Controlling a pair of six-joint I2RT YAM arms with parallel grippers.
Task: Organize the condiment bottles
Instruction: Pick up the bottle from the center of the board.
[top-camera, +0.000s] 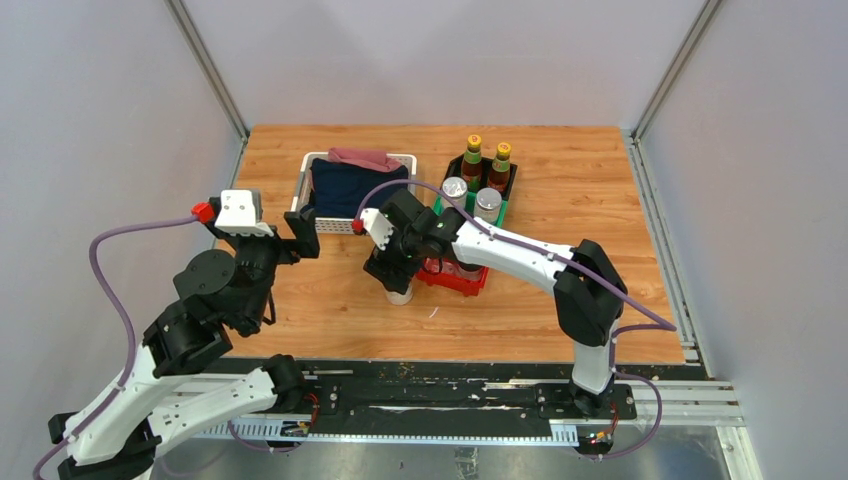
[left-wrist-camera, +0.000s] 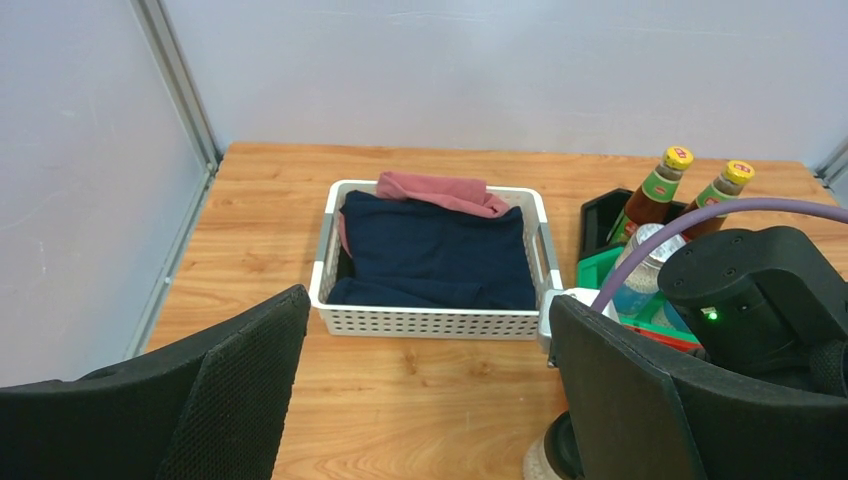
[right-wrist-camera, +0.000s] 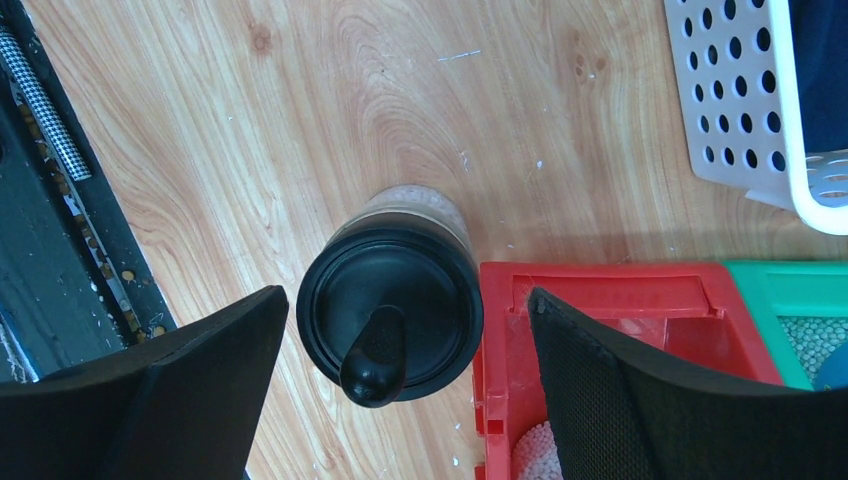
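A squat black-lidded pale jar (right-wrist-camera: 390, 310) stands upright on the table just left of the red bin (right-wrist-camera: 600, 295). My right gripper (right-wrist-camera: 408, 300) is open above it; the left finger is over the table and the right finger over the red bin. The top view shows this jar (top-camera: 400, 293) under the right gripper (top-camera: 393, 268). Two yellow-capped sauce bottles (top-camera: 472, 156) (top-camera: 500, 165) stand in the black bin. Two silver-lidded shakers (top-camera: 455, 189) (top-camera: 488, 203) stand in the green bin. My left gripper (top-camera: 285, 245) is open and empty. The second jar is not clearly visible.
A white basket (top-camera: 330, 226) of dark cloth stands at the back left, close to both grippers; it also shows in the left wrist view (left-wrist-camera: 430, 322). A pale granular patch (right-wrist-camera: 528, 456) shows inside the red bin. The right arm's wrist (left-wrist-camera: 760, 290) is at the right of the left wrist view.
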